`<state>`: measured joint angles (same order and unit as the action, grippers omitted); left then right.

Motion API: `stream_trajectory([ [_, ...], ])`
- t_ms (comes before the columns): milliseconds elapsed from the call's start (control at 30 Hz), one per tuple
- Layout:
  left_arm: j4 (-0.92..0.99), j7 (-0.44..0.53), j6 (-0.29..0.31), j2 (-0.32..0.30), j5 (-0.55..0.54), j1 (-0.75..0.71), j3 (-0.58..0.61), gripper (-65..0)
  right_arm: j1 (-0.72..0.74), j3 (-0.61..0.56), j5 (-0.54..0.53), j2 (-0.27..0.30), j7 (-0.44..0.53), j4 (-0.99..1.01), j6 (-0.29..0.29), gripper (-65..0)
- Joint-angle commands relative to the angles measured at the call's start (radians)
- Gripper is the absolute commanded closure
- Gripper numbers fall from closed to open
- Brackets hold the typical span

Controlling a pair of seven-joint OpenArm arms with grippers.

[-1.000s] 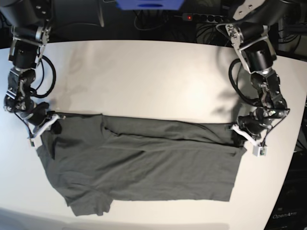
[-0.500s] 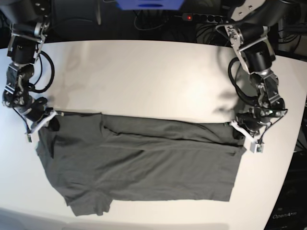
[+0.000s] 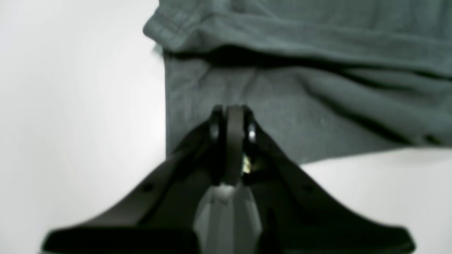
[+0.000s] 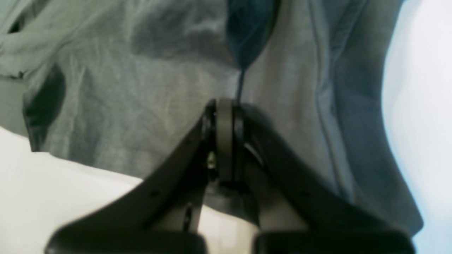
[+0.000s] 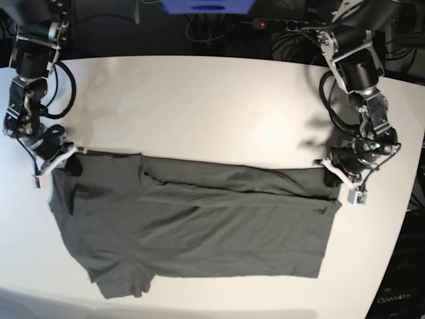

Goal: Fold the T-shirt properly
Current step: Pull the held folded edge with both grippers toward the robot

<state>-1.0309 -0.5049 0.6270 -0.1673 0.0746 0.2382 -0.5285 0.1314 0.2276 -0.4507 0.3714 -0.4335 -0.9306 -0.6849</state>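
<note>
Nearest the lower edge of the base view: bare white bench (image 5: 212, 113), then the hem side of the T-shirt (image 5: 192, 226), dark grey, spread flat across the middle and lower half of the frame. One short sleeve pointing down at lower left, slightly rumpled. Long shallow creases running left to right across the cloth. A folded band along the upper edge, its top line stretched nearly straight from frame left to frame right.

At either end of that upper edge, a claw. At frame left, the right claw (image 5: 69, 161), pressed shut on the T-shirt at its upper left corner, a dark tuck of cloth just beside it. At frame right, the left claw (image 5: 330, 174), likewise clamped on the upper right corner, cloth bunched against it. Both arms reaching in from the upper corners of the frame, cables looped beside them.

In the left wrist view: left claw (image 3: 231, 121) low in the centre, jaws together with cloth between them, grey T-shirt (image 3: 317, 63) filling the upper right, a thick fold casting a dark shadow across the top, white bench (image 3: 77, 106) at left.

In the right wrist view: right claw (image 4: 224, 113) in the centre, jaws together, nipped on cloth; T-shirt (image 4: 141, 88) filling most of the frame; a seam running down at right; bench (image 4: 53, 190) at lower left.

Farthest, beyond the bench: dark clutter, a blue box (image 5: 207, 5), a power strip (image 5: 282, 25) with a red light.
</note>
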Motion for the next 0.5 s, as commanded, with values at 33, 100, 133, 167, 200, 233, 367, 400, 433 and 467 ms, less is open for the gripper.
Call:
stream_trajectory([
  [33, -0.015, -0.036, -0.012, -0.015, 0.029, -0.006, -0.003, -2.3, -0.023, -0.003, 0.069, 0.011, -0.095, 0.002, -0.013, -0.7],
  [100, -0.021, -0.036, -0.012, -0.015, 0.029, -0.026, -0.003, -2.3, -0.045, -0.003, 0.069, 0.010, -0.095, -0.032, -0.013, -0.7],
  [133, -0.021, -0.036, -0.012, -0.015, 0.029, -0.035, -0.003, -2.3, -0.059, -0.003, 0.069, 0.010, -0.095, -0.055, -0.013, -0.7],
  [167, -0.021, -0.036, -0.011, -0.015, 0.027, -0.044, -0.003, -2.3, -0.074, -0.003, 0.069, 0.008, -0.097, -0.084, -0.013, -0.7],
  [200, -0.027, -0.036, -0.011, -0.016, 0.027, -0.053, -0.003, -2.3, -0.086, -0.003, 0.068, 0.001, -0.101, -0.109, -0.013, -0.7],
  [233, -0.039, -0.036, -0.011, -0.016, 0.027, -0.064, -0.003, -2.3, -0.098, -0.003, 0.068, -0.004, -0.104, -0.130, -0.013, -0.7],
  [367, -0.118, -0.041, -0.011, -0.015, 0.027, -0.125, -0.003, -2.3, -0.138, -0.001, 0.068, -0.008, -0.107, -0.178, -0.013, -0.7],
  [400, -0.136, -0.053, -0.011, -0.015, 0.026, -0.138, -0.003, -2.3, -0.148, -0.001, 0.068, -0.010, -0.107, -0.183, -0.013, -0.7],
  [433, -0.153, -0.079, -0.009, -0.015, 0.026, -0.147, -0.003, -2.3, -0.155, -0.001, 0.068, -0.010, -0.107, -0.186, -0.013, -0.7],
  [467, -0.165, -0.105, -0.009, -0.015, 0.026, -0.153, -0.003, -2.3, -0.161, -0.001, 0.068, -0.010, -0.107, -0.186, -0.013, -0.7],
])
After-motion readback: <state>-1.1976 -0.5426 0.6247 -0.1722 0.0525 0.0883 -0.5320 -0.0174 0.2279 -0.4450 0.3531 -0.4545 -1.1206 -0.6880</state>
